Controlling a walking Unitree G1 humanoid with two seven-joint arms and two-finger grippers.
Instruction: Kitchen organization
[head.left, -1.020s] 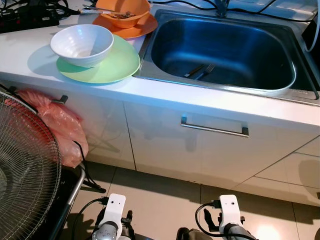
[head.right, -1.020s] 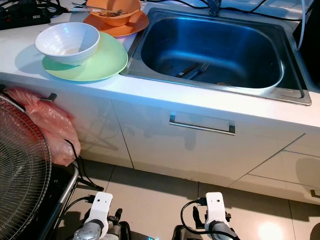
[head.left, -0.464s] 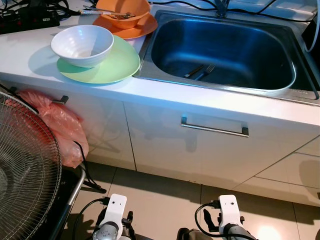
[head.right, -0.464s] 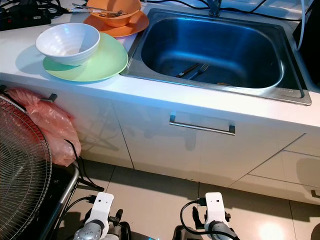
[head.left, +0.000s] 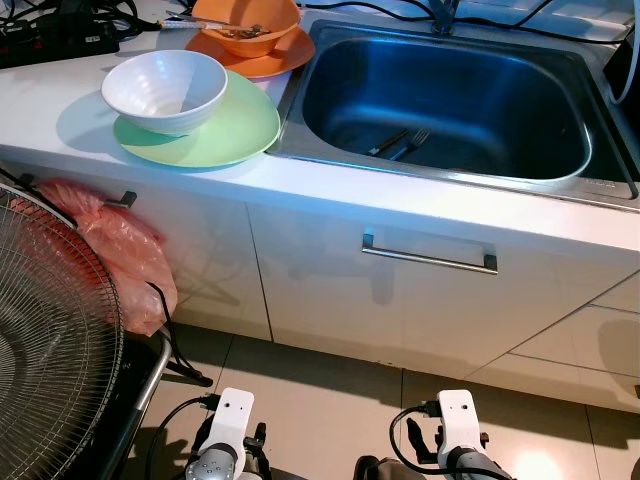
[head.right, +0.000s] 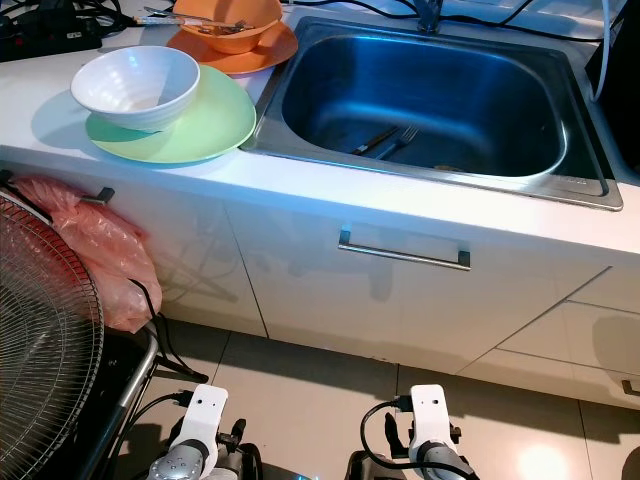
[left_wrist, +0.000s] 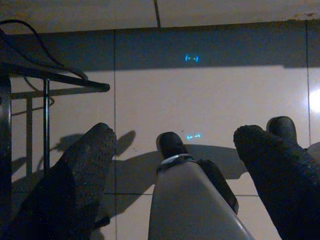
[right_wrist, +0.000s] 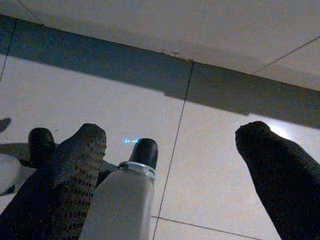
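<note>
On the white counter a white bowl (head.left: 165, 88) rests on a light green plate (head.left: 215, 135). Behind them an orange bowl (head.left: 246, 22) with cutlery in it sits on an orange plate (head.left: 262, 62). A fork and another utensil (head.left: 400, 143) lie in the steel sink (head.left: 330, 60). Both arms hang low by the floor, far below the counter. My left gripper (left_wrist: 175, 150) is open over the floor tiles with nothing between its fingers. My right gripper (right_wrist: 172, 150) is open too and holds nothing.
A standing fan (head.left: 50, 340) is at my left, close to the cabinet. A pink plastic bag (head.left: 120, 250) hangs from a cabinet handle. A drawer with a metal handle (head.left: 428, 258) is under the sink. Cables and a power strip (head.left: 60, 35) lie at the counter's back left.
</note>
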